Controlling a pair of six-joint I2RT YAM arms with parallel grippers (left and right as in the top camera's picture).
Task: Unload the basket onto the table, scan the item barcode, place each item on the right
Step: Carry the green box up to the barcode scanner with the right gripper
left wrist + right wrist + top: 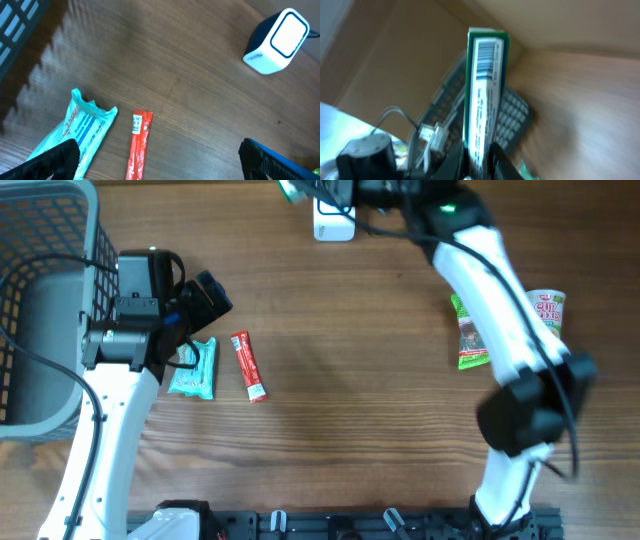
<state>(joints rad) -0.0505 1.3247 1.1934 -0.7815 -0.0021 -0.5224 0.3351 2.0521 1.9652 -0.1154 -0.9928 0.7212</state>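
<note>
On my right wrist feed the box [485, 100] shows a dark green border around a white panel, with a black-striped barcode [486, 59] and fine black print beneath it. The scanner [277, 42] has a white face with a blue rounded outline and a dark navy body. I see a turquoise packet [80, 132] printed in blue and white, and a red stick pack [139, 147] with a small white label. The table [350, 380] is brown wood grain and the basket [60, 240] is grey mesh. The pouch [468, 335] is green, and the cup [548, 310] is white with red lettering.
</note>
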